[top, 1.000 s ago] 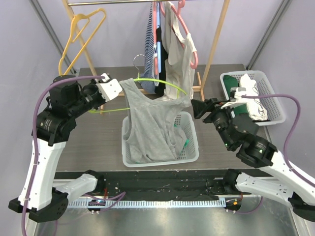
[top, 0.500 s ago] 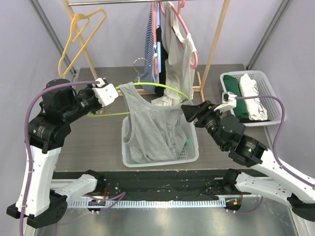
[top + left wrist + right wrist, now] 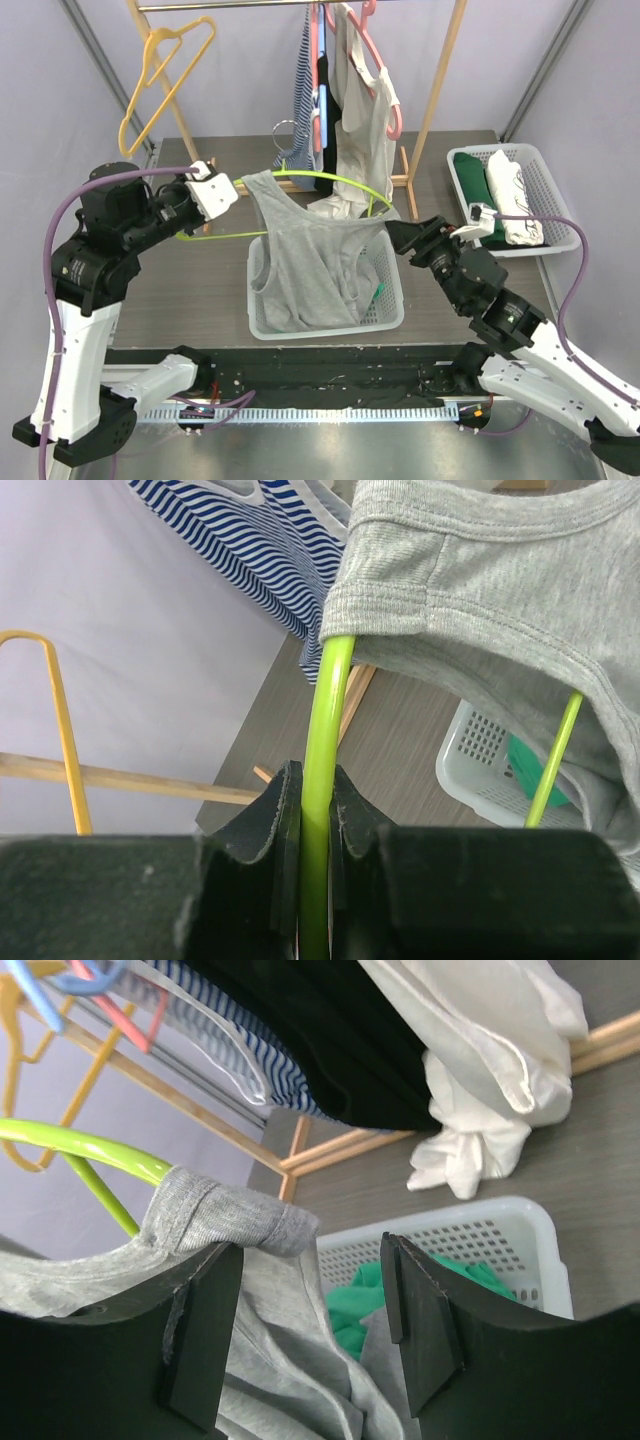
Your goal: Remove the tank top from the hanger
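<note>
Yellow hanger (image 3: 165,70): hangs bare on the rail at the far left, well apart from everything else.
Left jaws: closed tight on the rod of the green hanger (image 3: 325,720). The dark pads (image 3: 262,825) pinch it from both sides, holding it in the air above the bench (image 3: 190,290), left of the white basket (image 3: 392,300).
Green hanger: tilted, off the rail. Its arc runs rightwards from the left jaws across the middle of the top view.
Tank top (image 3: 310,260): grey and on the green hanger. One strap is draped over the rod just past the left jaws. The body hangs down into the white basket. The other strap is bunched at the hanger's right end, close to the right jaws.
White basket: sits mid-bench under the tank top, with a green cloth (image 3: 350,1300) inside.
Rail clothes (image 3: 345,90): striped, black and white garments on pink hangers, behind the basket.
Right jaws: open, with the fingers standing wide apart. The bunched strap end lies at the tip of one finger (image 3: 200,1330), and nothing is pinched between them.
Right basket (image 3: 555,235): at the far right of the bench, holding folded green and white clothes.
</note>
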Robot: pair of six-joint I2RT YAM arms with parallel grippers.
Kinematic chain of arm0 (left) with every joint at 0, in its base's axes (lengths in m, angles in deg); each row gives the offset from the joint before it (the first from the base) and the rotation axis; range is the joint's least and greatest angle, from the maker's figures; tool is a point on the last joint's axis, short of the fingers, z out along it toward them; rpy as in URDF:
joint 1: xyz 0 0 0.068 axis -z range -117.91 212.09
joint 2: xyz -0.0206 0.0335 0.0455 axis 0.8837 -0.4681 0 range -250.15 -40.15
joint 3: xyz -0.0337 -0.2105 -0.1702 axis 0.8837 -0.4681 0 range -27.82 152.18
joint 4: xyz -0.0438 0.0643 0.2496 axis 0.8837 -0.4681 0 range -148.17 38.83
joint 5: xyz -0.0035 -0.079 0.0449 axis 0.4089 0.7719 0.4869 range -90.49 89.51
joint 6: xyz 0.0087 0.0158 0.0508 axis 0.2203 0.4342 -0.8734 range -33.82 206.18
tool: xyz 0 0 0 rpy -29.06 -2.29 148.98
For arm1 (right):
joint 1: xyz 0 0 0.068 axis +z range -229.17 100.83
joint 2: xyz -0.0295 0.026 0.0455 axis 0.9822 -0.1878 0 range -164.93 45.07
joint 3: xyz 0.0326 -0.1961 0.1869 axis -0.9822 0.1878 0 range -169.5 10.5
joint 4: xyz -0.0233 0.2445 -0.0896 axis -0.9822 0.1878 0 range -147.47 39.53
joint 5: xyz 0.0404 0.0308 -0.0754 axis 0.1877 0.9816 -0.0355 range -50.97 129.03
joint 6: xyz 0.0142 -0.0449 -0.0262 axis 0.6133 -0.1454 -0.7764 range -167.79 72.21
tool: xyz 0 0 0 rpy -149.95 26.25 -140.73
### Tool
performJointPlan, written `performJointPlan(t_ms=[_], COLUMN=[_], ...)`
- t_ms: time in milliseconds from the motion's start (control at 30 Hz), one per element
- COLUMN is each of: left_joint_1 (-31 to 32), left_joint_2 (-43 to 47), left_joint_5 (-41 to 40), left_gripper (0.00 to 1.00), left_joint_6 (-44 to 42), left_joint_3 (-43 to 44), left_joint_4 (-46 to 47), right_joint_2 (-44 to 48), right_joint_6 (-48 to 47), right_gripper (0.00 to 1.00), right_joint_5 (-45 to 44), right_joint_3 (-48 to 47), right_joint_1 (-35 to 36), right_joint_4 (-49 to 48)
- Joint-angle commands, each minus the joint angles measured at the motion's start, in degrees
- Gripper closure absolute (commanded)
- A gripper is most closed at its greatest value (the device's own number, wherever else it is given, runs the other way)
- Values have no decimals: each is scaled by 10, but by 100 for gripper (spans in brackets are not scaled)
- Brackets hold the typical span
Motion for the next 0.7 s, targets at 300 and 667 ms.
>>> performJointPlan(t_ms=[300, 667], left_joint_1=[2, 1], left_joint_2=[7, 3], left_joint_5=[35, 37], left_gripper=[100, 100], left_joint_6=[10, 9], left_joint_3=[31, 32], left_joint_4=[7, 3], right_joint_2=[7, 64], right_joint_6=[-62, -63], right_gripper=[71, 90], right_joint_5=[202, 190], right_joint_3=[73, 74], right_joint_1=[-55, -73], right_joint_4=[-308, -193])
